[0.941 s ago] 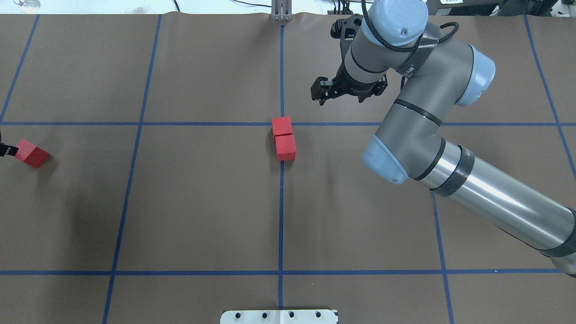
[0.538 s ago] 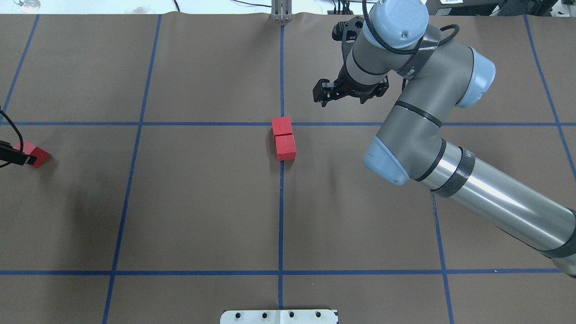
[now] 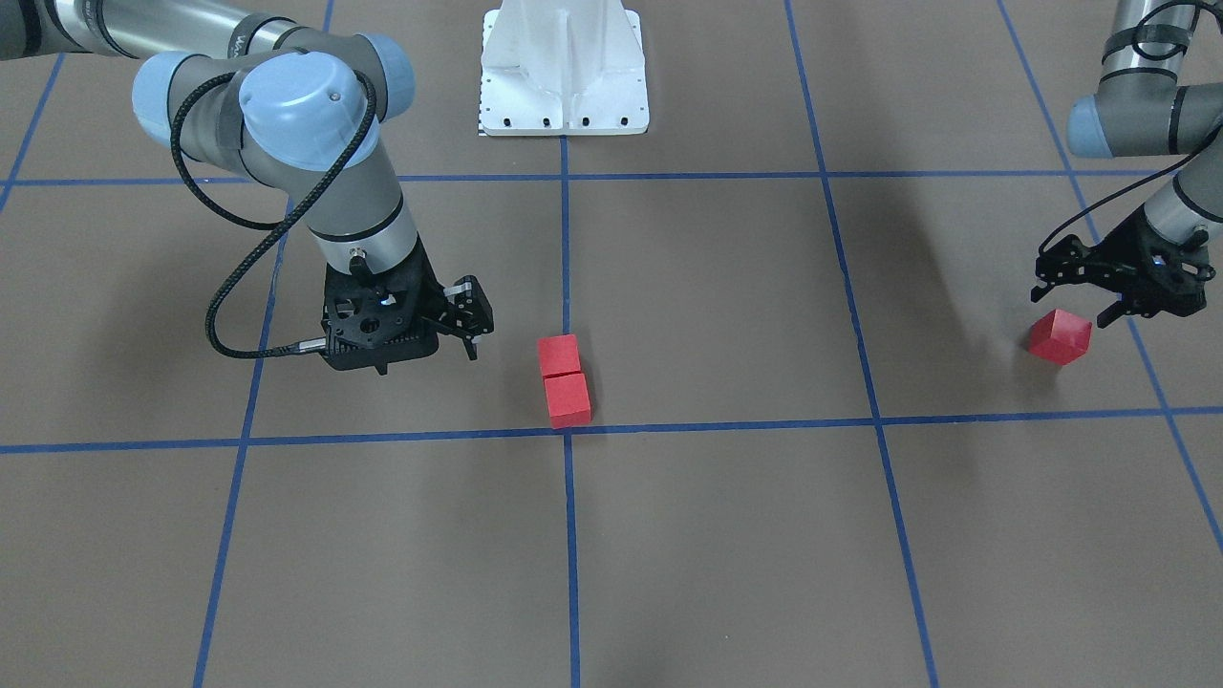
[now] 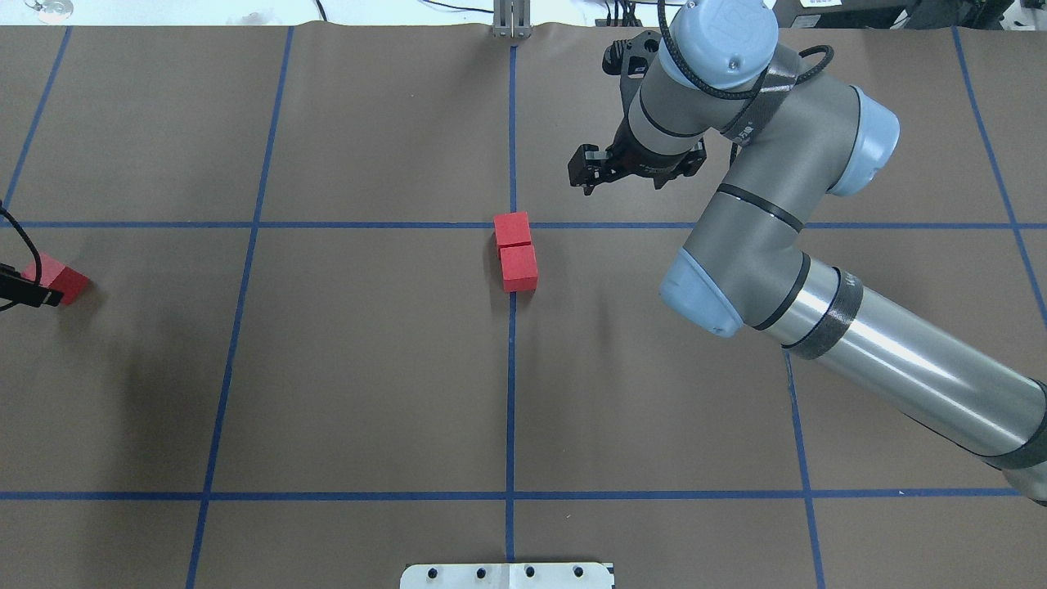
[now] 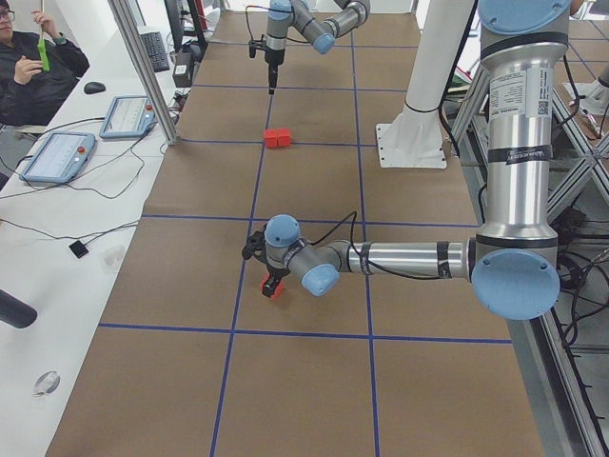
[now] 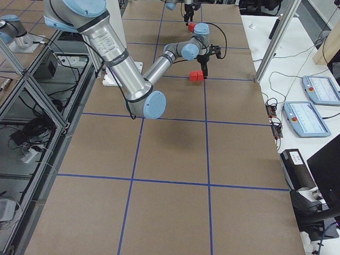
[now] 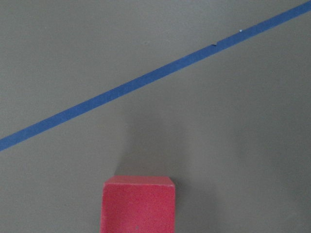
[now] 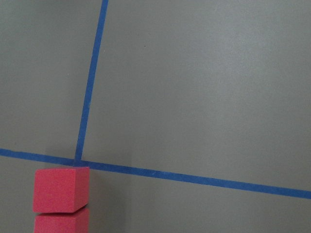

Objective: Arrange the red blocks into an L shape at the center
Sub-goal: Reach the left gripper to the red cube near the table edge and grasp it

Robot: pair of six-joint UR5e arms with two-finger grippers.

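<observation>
Red against brown paper, the front-facing view shows two matte red cubes touching face to face. They sit just beside the right gripper, on its side toward the table's middle, and the nearer cube meets the crossing of blue tape lines. The jaws of that gripper are spread and hold nothing. A third red cube rests on the paper directly under the left gripper, whose fingers stand wide apart above it — contact cannot be told.

From overhead, the pair lies a little way off the right gripper, apart from it, one cube on the crossing. The left gripper overlaps the third cube at the frame's edge.

The left wrist camera has the third cube at its bottom edge, a tape line beyond. The right wrist camera has the pair in its lower left corner, at the crossing.
</observation>
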